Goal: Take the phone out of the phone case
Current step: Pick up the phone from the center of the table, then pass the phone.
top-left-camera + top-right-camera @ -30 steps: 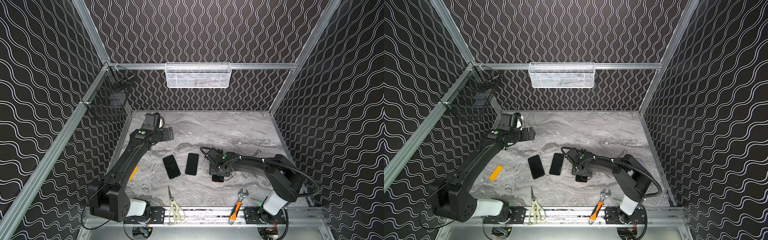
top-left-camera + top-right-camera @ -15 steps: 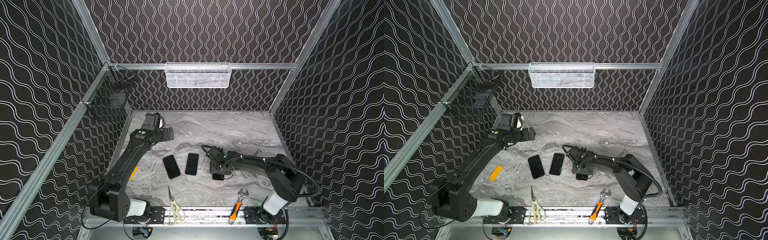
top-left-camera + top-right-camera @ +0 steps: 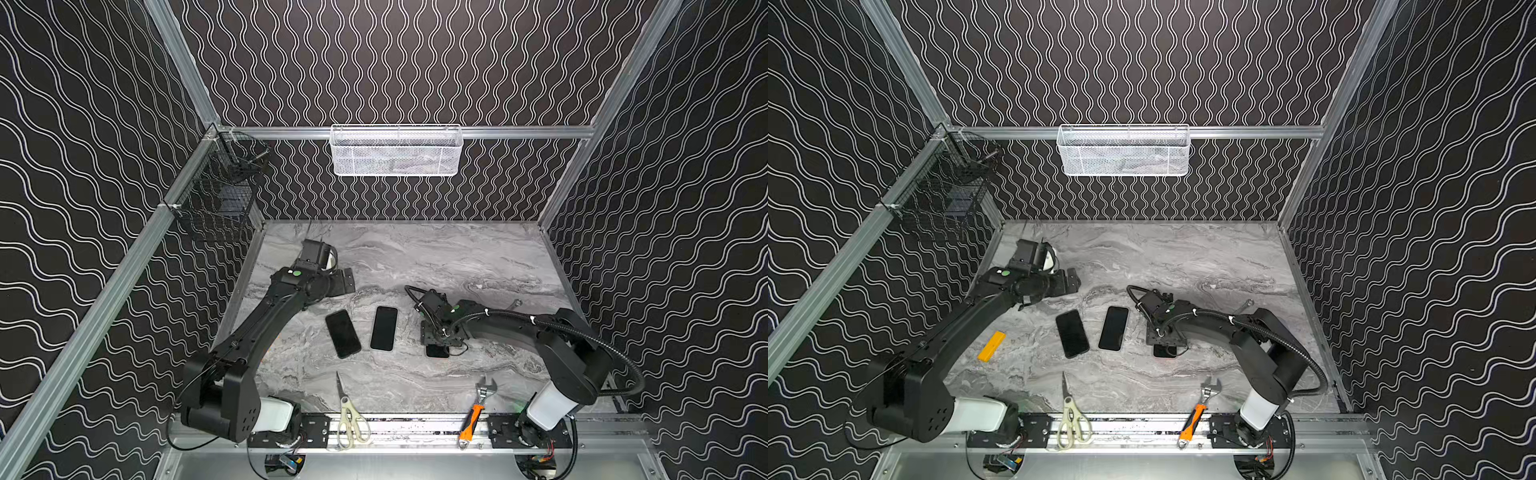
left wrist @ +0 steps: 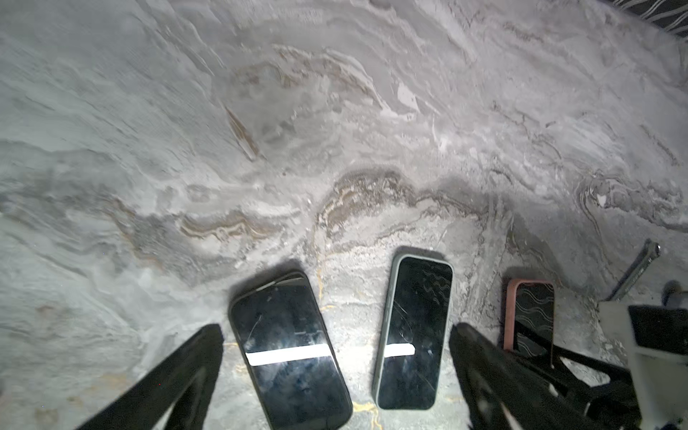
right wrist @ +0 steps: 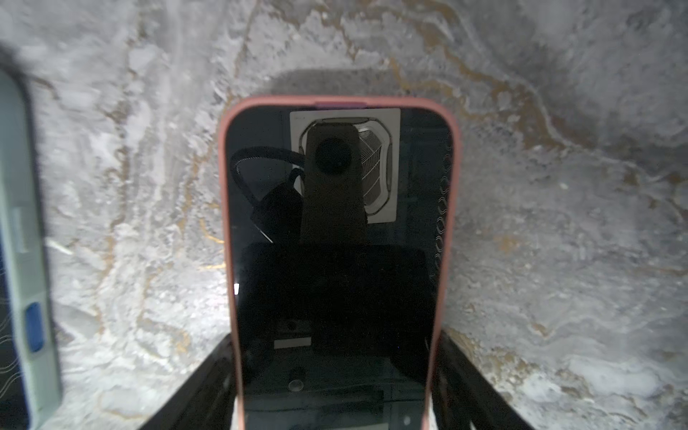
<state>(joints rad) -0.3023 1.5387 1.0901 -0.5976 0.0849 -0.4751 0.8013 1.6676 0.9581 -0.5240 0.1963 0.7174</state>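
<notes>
- A black phone [image 3: 1072, 333] is lying beside a second phone [image 3: 1113, 328]
- The right gripper [image 3: 1165, 345] is covering most of a third phone [image 3: 1163, 353]
- Scissors [image 3: 1073, 419] are lying at the front edge

Scissors [image 3: 344, 399] lie on the tabletop [image 3: 415, 257]. Right of the scissors, an orange-handled wrench [image 3: 473, 417]; left of them, a yellow block [image 3: 991, 345]; far behind them, a white basket [image 3: 395, 151] hangs.

phone [image 5: 335, 260] in phone case [image 5: 445, 223] lies on table [image 5: 558, 186].
</notes>
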